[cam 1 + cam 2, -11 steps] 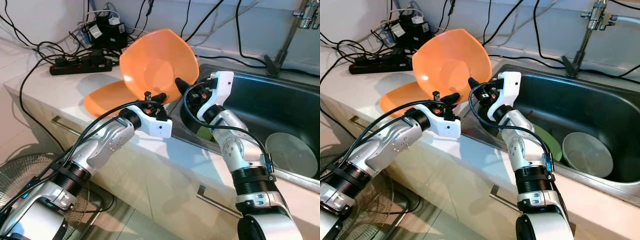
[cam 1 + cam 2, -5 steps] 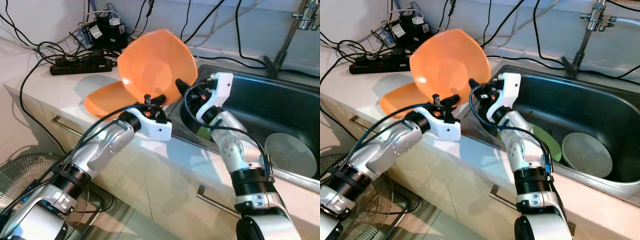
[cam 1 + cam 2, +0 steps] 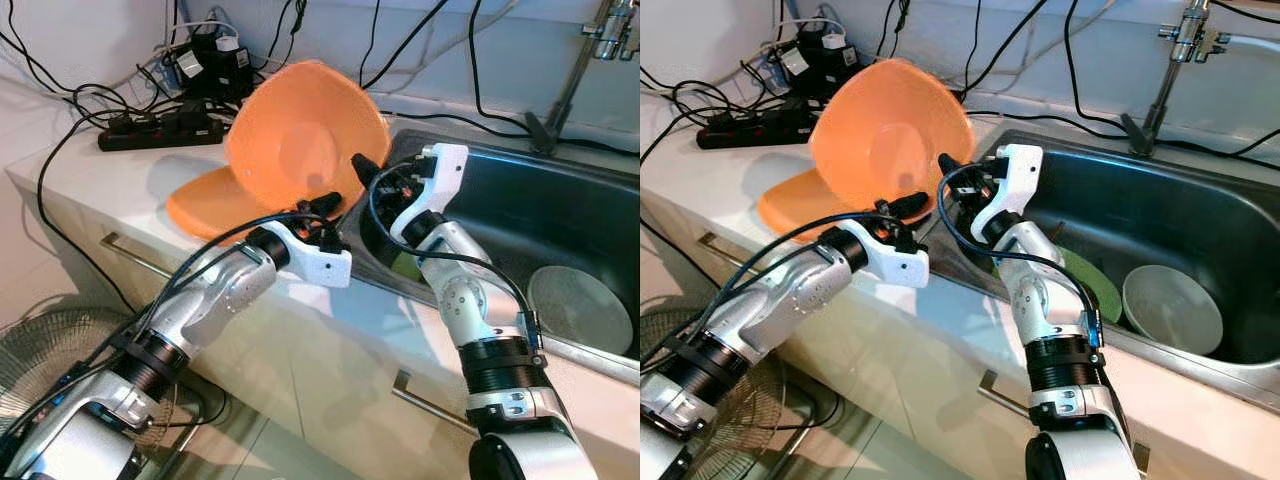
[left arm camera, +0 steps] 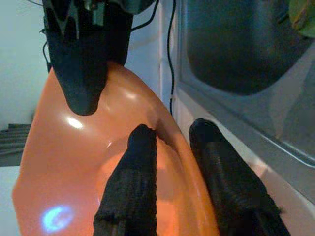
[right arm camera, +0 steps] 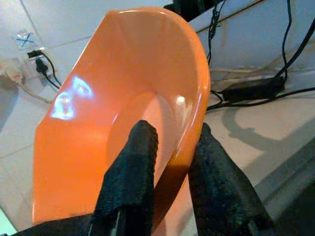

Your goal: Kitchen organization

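Grippers meet on the orange bowl [image 3: 300,145], which is held tilted above the counter [image 3: 120,170] just left of the sink [image 3: 560,215]. The left gripper [image 4: 170,142] pinches its lower rim between both fingers; the right gripper [image 5: 170,147] clamps the rim nearest the sink. An orange plate [image 3: 205,200] lies under the bowl. Behind it sits a power strip [image 3: 160,130].

On the tabletop [image 3: 120,175], a plate [image 3: 205,200] lies left of the sink [image 3: 590,215]; a bowl [image 3: 300,140] tilts above it. Behind sits a power strip [image 3: 160,128]. Two dishes [image 3: 1172,308] lie in the sink.
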Controlling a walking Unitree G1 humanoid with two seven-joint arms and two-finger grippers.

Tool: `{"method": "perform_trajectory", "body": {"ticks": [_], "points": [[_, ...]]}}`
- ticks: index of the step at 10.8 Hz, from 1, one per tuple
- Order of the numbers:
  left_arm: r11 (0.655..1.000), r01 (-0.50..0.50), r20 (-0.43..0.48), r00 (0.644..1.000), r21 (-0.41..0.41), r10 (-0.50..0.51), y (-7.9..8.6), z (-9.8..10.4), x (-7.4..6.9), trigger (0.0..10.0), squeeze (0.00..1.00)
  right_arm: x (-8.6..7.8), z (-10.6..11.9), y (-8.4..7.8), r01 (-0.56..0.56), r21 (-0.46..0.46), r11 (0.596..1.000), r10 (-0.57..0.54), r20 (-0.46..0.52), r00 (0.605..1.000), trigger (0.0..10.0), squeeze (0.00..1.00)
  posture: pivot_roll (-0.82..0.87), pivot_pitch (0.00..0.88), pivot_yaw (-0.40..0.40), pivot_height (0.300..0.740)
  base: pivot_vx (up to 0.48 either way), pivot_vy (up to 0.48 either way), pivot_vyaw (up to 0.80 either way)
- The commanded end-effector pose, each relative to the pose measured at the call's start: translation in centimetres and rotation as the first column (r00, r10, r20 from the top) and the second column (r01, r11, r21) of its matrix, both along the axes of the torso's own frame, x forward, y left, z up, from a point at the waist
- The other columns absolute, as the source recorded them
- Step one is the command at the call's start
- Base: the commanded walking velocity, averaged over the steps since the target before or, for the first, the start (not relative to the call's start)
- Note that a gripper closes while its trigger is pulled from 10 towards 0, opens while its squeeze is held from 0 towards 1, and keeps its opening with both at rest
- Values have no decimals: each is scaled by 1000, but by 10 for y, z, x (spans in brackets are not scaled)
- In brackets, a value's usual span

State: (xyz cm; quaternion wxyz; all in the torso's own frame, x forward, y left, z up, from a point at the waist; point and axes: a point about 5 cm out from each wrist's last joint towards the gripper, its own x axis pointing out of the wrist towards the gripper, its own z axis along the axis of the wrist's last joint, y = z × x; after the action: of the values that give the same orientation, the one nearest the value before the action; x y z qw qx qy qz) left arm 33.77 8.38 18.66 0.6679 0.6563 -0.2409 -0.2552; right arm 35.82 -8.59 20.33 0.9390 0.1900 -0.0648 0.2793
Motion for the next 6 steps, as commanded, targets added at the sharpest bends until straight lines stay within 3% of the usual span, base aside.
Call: {"method": "perform_trajectory", "body": {"ticks": [1, 5, 6], "points": [[995, 92, 62, 994, -28, -90, -16, 18, -7, 10000, 1000, 0, -2, 14, -40, -43, 998, 39, -17, 999, 0, 0, 152, 0, 58, 740, 0, 0, 0], [996, 89, 77, 993, -30, -87, -16, 20, -7, 10000, 1000, 9, 5, 2, 58, 0, 998, -58, -27, 998, 0, 0, 152, 0, 57, 740, 0, 0, 0], [996, 82, 81, 994, -31, -80, -16, 21, -6, 10000, 0, 13, 7, -4, 101, 12, 995, -101, -38, 994, 0, 0, 152, 0, 56, 740, 0, 0, 0]]}}
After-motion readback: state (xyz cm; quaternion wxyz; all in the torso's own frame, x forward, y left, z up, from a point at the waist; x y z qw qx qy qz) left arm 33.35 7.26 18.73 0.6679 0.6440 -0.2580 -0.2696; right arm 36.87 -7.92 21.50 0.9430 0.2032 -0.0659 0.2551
